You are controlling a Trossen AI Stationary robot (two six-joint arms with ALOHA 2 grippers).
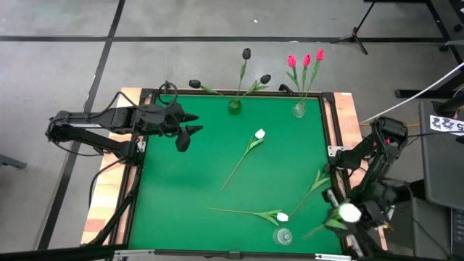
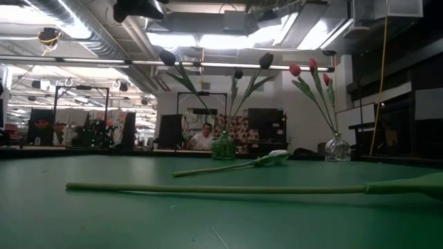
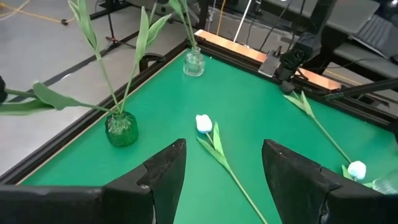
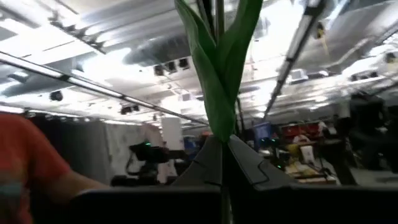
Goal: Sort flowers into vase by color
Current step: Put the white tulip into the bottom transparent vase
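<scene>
My right gripper (image 4: pixel 222 146) is at the table's near right corner, shut on a white flower (image 1: pixel 349 212). My left gripper (image 1: pixel 190 135) hangs open over the table's left part, with nothing between its fingers (image 3: pixel 168 165). A white flower (image 1: pixel 259 135) lies mid-table. Another white flower (image 1: pixel 281 216) lies near the front edge, its long stem (image 2: pixel 208 188) flat on the mat. A third stem with leaves (image 1: pixel 317 181) lies on the right. A green vase (image 1: pixel 234 106) holds black flowers (image 1: pixel 246 54), and a clear vase (image 1: pixel 299 110) holds red-pink ones (image 1: pixel 305 60). My right gripper pinches the flower's stem (image 4: pixel 221 134) between its two shut fingers, just below the leaves (image 4: pixel 217 68). The fingers slant upward and the stem lies across them. The flower is lifted clear of the table, leaves rising above the fingers. Its head is outside the wrist view.
A second clear vase (image 1: pixel 283 235) stands at the near edge, right of the middle. A wooden rim (image 1: pixel 346 109) borders the green mat. A person (image 2: pixel 204 138) sits beyond the far edge, and an orange sleeve (image 4: pixel 25 162) shows in the right wrist view.
</scene>
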